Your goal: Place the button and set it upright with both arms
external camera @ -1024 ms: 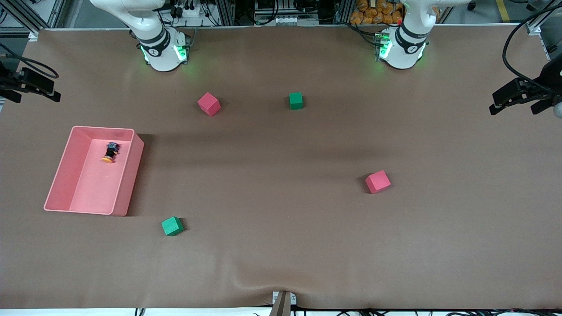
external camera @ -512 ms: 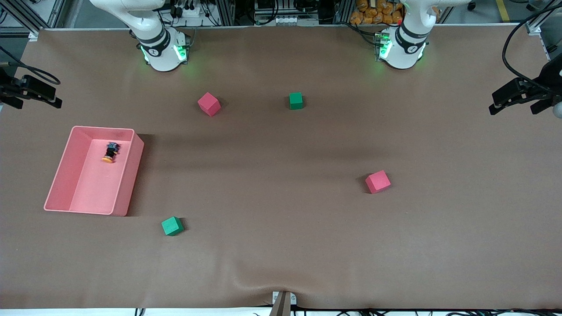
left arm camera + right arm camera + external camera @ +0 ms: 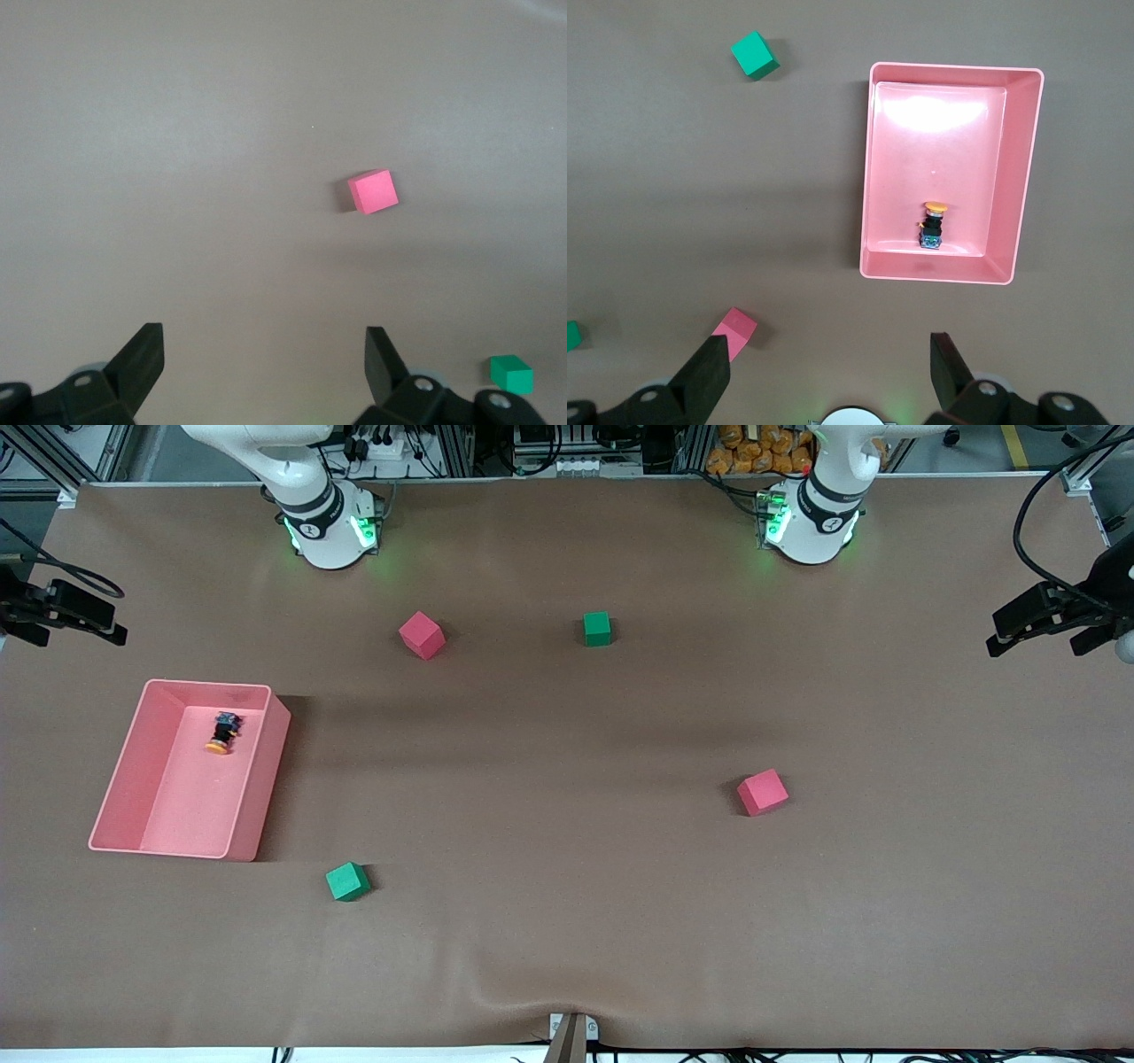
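Button (image 3: 932,227): lying, seemingly sideways, in pink tray (image 3: 1023,177).
Right gripper (image 3: 830,370): jaws wide, empty; descend squarely over button.
Left gripper (image 3: 265,363): jaws wide, empty, waiting.

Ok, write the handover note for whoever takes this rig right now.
Left gripper: open, holding nothing, up over the left arm's end of the table; that arm waits.
Right gripper: open, holding nothing, up over the right arm's end, near the pink tray.
Button: lying on its side in the tray.
Done: nothing yet.
Left: pick the button out, place it, stand it upright with both arms.
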